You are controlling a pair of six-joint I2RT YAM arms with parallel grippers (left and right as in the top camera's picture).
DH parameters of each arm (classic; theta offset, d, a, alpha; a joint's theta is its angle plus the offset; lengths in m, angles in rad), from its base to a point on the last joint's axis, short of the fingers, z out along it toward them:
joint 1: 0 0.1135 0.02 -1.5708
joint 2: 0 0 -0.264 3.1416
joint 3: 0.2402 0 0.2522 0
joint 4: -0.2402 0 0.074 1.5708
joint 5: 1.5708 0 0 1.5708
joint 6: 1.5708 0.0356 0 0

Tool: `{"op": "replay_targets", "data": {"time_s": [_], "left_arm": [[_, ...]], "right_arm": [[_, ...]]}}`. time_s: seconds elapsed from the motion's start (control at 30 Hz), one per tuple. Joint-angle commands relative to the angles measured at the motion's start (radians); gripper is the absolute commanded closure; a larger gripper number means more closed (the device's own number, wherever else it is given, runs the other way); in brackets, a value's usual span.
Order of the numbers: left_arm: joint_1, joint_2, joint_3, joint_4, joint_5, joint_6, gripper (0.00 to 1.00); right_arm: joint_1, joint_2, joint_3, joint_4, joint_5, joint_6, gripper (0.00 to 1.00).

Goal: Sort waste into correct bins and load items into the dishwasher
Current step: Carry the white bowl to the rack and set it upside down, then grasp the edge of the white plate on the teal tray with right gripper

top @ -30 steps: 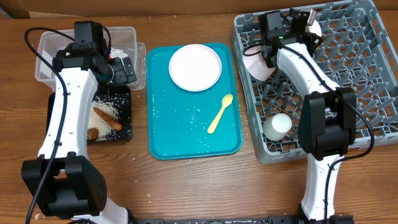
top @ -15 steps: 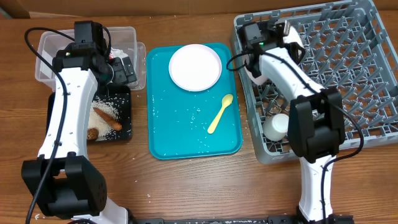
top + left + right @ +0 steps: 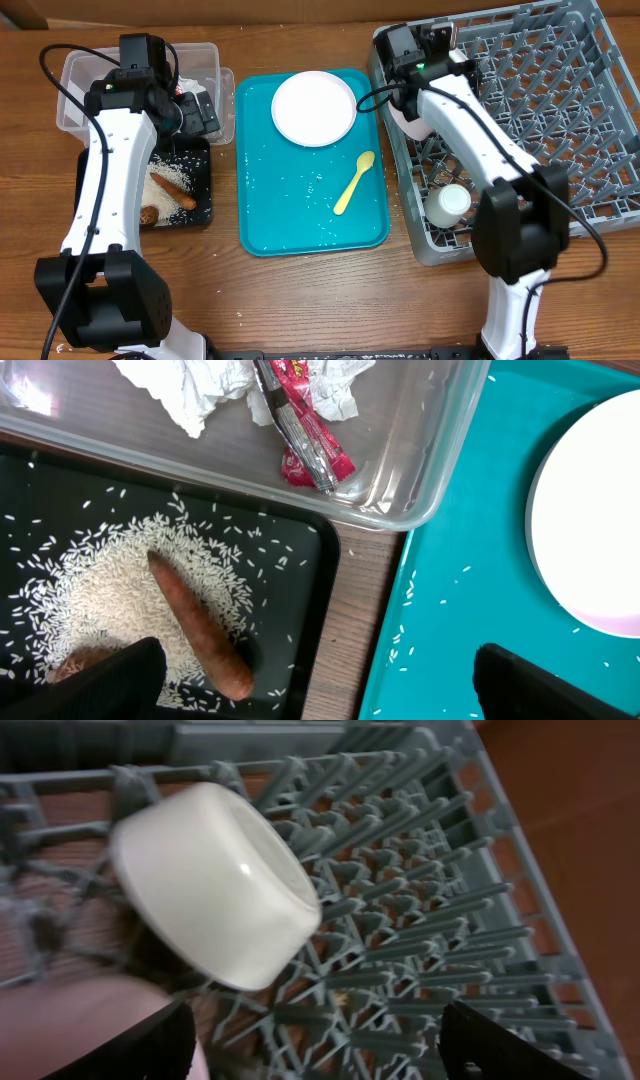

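Observation:
In the left wrist view a crumpled napkin (image 3: 195, 385) and a red-and-white wrapper (image 3: 305, 440) lie in the clear tub (image 3: 405, 510). Rice (image 3: 100, 585), an orange-brown stick (image 3: 200, 625) and a brown chunk (image 3: 70, 663) lie in the black tray (image 3: 300, 550). My left gripper (image 3: 320, 685) hangs open over that tray's edge. On the teal tray (image 3: 300, 215) sit the white plate (image 3: 313, 108) and yellow spoon (image 3: 354, 182). In the grey rack (image 3: 560, 120) a white bowl (image 3: 405, 110) shows under my right arm and a cup (image 3: 215, 885) lies on its side. My right gripper (image 3: 315, 1045) is open and empty.
Rice grains are scattered over the teal tray. The rack's upright pegs (image 3: 420, 920) fill the space under my right gripper. The clear tub (image 3: 140, 75) and black tray (image 3: 195, 205) sit one behind the other left of the teal tray, under my left arm.
My right gripper has opened and swung left along the rack's far edge to its far left corner. The left arm has not moved.

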Motion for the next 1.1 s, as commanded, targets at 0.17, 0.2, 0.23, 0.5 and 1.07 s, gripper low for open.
{"op": "replay_targets", "data": {"time_s": [0.17, 0.2, 0.23, 0.5, 1.07], "left_arm": [[-0.002, -0.013, 0.005, 0.001, -0.008, 0.016, 0.00], [-0.002, -0.013, 0.005, 0.001, -0.008, 0.016, 0.00], [-0.002, -0.013, 0.005, 0.001, -0.008, 0.016, 0.00], [-0.002, -0.013, 0.005, 0.001, -0.008, 0.016, 0.00], [-0.002, -0.013, 0.005, 0.001, -0.008, 0.016, 0.00]], "right_arm": [[0.000, -0.128, 0.037, -0.005, -0.627, 0.008, 0.19], [0.000, -0.128, 0.036, 0.008, -0.739, 0.008, 0.20], [0.000, -0.123, 0.031, 0.030, -0.850, 0.016, 0.23], [0.097, -0.027, -0.059, 0.204, -0.911, 0.291, 0.34], [0.181, 0.189, -0.059, 0.203, -0.680, 0.599, 0.58]]}}
